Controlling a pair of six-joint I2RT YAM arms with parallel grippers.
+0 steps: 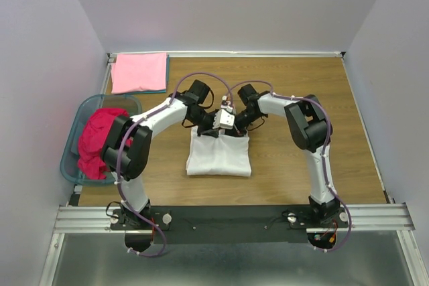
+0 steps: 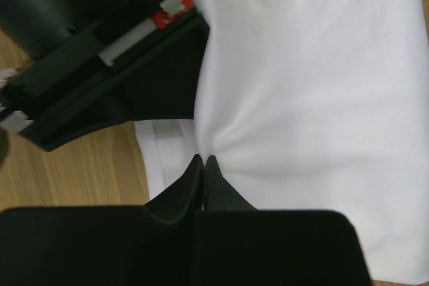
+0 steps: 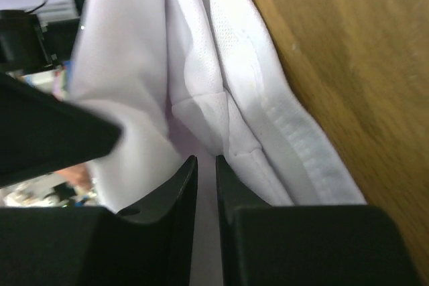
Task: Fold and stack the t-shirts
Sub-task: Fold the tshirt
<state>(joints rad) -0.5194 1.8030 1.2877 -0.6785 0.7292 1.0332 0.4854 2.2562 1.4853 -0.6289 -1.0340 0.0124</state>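
Note:
The white t-shirt lies partly folded at the table's middle. Both grippers meet at its far edge. My left gripper is shut on a pinch of the white cloth; in the left wrist view its tips are closed into the shirt. My right gripper is slightly open at the shirt's layered hem edge, with cloth in the narrow gap at its tips. The light pink t-shirt lies folded flat at the back left. The magenta-red t-shirt is bunched in the basket.
A teal plastic basket stands at the table's left edge. Grey walls close in the back and both sides. The right gripper's black body sits close beside the left one. Bare wood lies to the right.

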